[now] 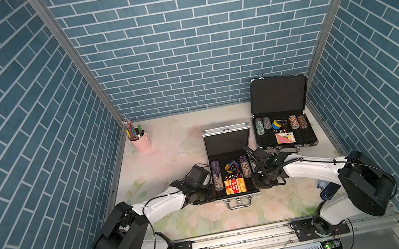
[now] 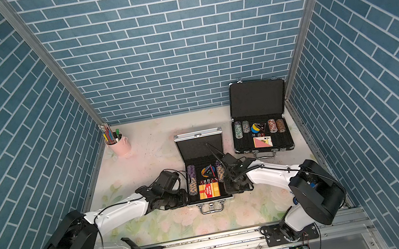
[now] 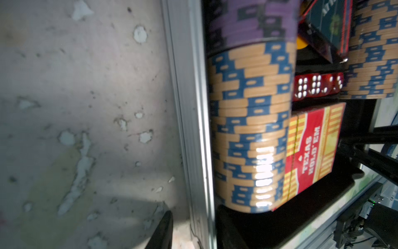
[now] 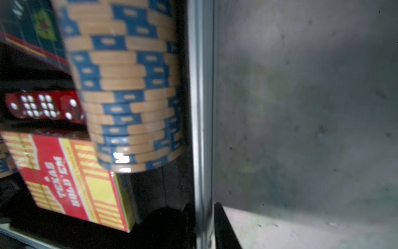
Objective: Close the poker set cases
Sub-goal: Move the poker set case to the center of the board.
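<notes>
While both lids stand upright, neither closing is done, and the hazards run from large to small. On the desk (image 1: 171,158), the black case (image 1: 278,94) sits at the far right, close to the right wall and well apart from only the left arm. A reach behind its tall lid could knock it against that wall or shove the whole case. The silver case (image 1: 221,144) lies near the middle, with the left tool (image 1: 205,194) low at its left side and the right tool (image 1: 260,182) low at its right side. The right wrist view shows a dark finger (image 4: 226,226) just outside the aluminium side wall and another dark shape inside it, so that tool seems to straddle the wall at a narrow gap. Whether it pinches the wall cannot be told. The left tool is partly open, though only one finger (image 3: 161,228) shows clearly in its view. Uneven pulls from the two sides would likely skew or slide this light case. A lid dropped fast might jolt the chip rows (image 1: 217,177). Any chip, the card box (image 1: 235,186) or the dice (image 1: 232,177) riding high would stop the lid seating.
</notes>
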Robot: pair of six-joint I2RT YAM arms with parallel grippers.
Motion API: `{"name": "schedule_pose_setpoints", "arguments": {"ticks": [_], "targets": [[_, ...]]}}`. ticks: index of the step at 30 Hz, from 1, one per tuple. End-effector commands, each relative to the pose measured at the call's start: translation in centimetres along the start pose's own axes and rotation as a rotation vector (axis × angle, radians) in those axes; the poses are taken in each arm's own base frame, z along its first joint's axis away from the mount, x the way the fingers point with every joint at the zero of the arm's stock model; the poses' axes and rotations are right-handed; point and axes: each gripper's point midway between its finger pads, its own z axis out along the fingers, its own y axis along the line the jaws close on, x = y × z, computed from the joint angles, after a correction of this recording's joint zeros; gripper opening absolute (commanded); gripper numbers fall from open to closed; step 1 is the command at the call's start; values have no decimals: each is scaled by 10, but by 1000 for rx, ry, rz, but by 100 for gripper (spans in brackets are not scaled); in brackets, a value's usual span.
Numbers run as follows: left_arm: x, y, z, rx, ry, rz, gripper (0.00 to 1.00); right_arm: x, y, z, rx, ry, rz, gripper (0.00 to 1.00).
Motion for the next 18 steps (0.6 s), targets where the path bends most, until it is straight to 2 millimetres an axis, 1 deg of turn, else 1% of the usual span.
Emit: {"name": "schedule_pose_setpoints", "arguments": {"ticks": [1, 6, 9, 11, 13, 15, 18], "targets": [[32, 34, -5, -143, 99, -28, 40, 31, -33, -12, 125, 102, 55, 29], [26, 25, -16, -116, 74, -22, 45, 21, -24, -35, 81, 60, 50, 38], [20, 17, -29, -93, 34, -10, 55, 15, -22, -54, 53, 29, 51, 43], [14, 10, -40, -73, -2, 9, 59, 12, -21, -66, 28, 11, 57, 46], [6, 5, -51, -67, -36, 27, 65, 4, -19, -81, -9, -18, 68, 48], [0, 3, -58, -62, -60, 33, 71, -5, -19, -97, -37, -54, 79, 51], [-12, 3, -63, -37, -98, 18, 75, -21, -19, -123, -65, -109, 93, 56]]}}
